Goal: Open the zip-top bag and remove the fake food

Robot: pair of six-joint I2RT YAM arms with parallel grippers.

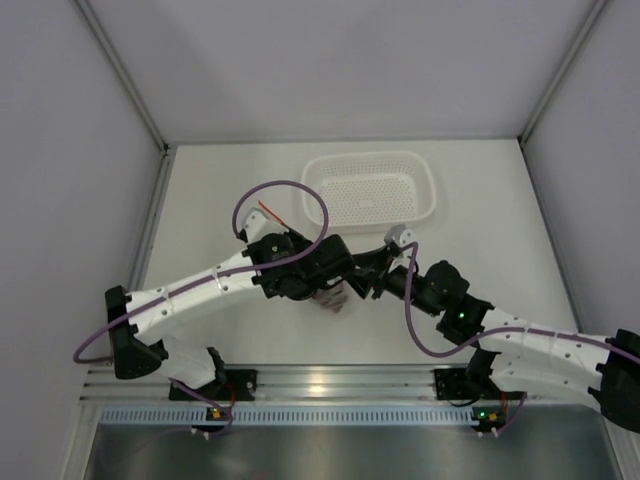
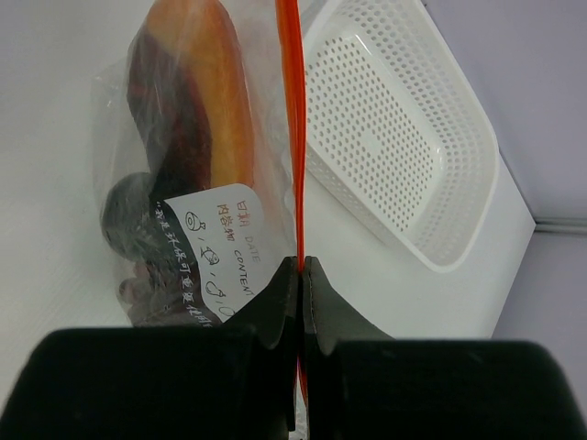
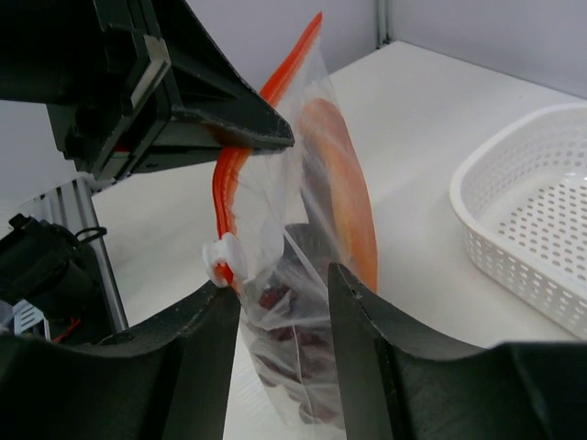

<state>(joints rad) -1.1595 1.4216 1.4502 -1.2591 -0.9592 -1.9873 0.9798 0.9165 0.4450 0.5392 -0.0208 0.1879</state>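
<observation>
Grippers, from above: the left gripper [image 1: 345,283] and the right gripper [image 1: 372,280] are seen tip to tip over the middle of the table [image 1: 215,200]; how their jaws stand cannot be told here.
Bag, from above: the zip-top bag [image 1: 331,299] is seen as a pale scrap beneath the two grippers and an orange-red strip end past the left one, on the near side of the white basket [image 1: 428,195].
Left gripper, left wrist: its fingers are pressed together on the orange-red zip strip [image 2: 295,137], which is held on edge.
Contents, left wrist: the fake food [image 2: 183,137] is enclosed in the bag; the hot-dog piece [image 2: 218,101] and the dark round fruit [image 2: 127,213] are seen beside a white label [image 2: 215,240].
Basket, left wrist: it is set just right of the bag.
Right gripper, right wrist: its fingers [image 3: 197,353] are spread apart, with the lower bag hung between them; a white slider [image 3: 223,257] is seen at one fingertip.
Grapes, right wrist: the dark red grape cluster [image 3: 293,367] is lodged in the bag's bottom.
Strip, right wrist: it is pinched higher up by the left gripper.
</observation>
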